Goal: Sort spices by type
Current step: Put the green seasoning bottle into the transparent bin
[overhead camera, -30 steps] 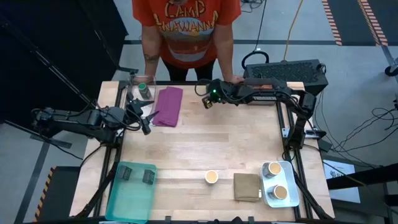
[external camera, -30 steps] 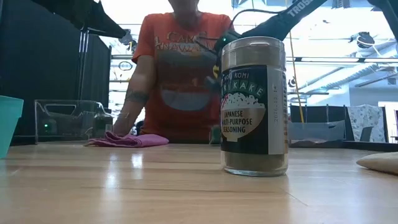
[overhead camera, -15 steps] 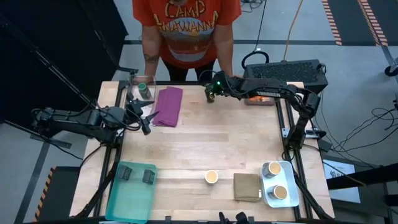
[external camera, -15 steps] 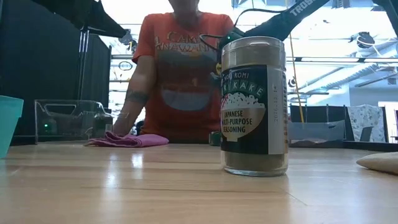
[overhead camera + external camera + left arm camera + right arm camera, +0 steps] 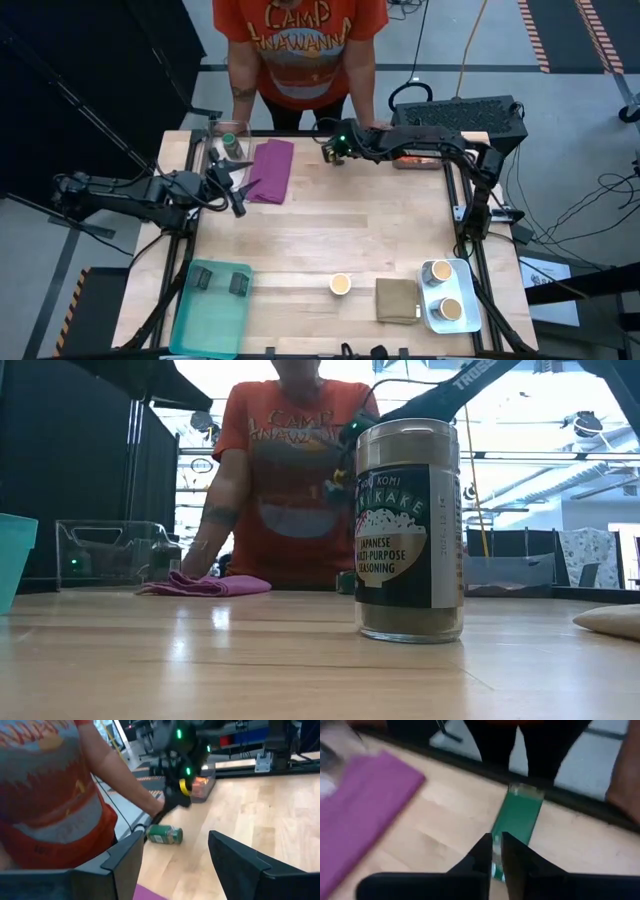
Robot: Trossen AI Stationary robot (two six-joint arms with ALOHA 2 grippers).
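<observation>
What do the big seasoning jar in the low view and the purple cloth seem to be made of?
Seasoning jar: probably clear glass or hard plastic, glossy; light glints on its wall, brownish contents show at the bottom, and a printed label wraps it.

Purple cloth: soft woven fabric, matte; it lies folded and limp, without shine.

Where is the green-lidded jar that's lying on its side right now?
In the left wrist view the green-lidded jar lies on its side at the table's far edge, just below the right gripper, near the person's hand and right of the purple cloth.

A labelled jar (image 5: pixel 408 530) stands upright on the table (image 5: pixel 250 660), a purple cloth (image 5: pixel 205 586) and a person (image 5: pixel 285 480) behind
</observation>
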